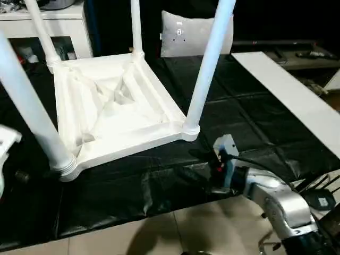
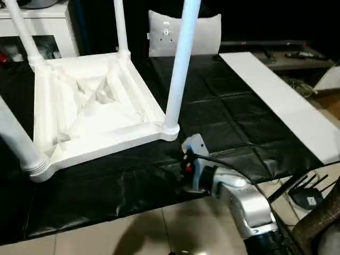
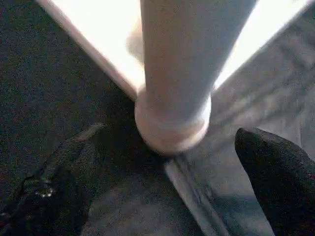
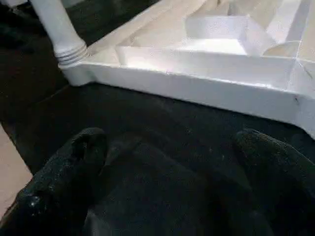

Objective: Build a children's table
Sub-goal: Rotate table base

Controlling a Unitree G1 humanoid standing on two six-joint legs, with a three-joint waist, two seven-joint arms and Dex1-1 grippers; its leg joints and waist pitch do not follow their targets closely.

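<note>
On the black quilted mat (image 1: 249,117) lies the white table top (image 1: 114,106), ribbed underside up, with four white legs (image 1: 210,61) standing in its corner sockets. No brand, label or writing can be read on any of it. Near the corner closest to the robot's right arm, the right gripper (image 4: 165,162) hovers low over the mat just short of the top's edge, its two black fingers (image 4: 69,167) spread wide and holding nothing. At another corner, the left gripper (image 3: 170,172) faces a leg's base, fingers (image 3: 275,172) wide apart either side of it, not touching. Behind stand a white cabinet (image 1: 53,26) and a grey-white pillow (image 1: 186,34); a white board (image 1: 289,90) lies along the mat's right.
</note>
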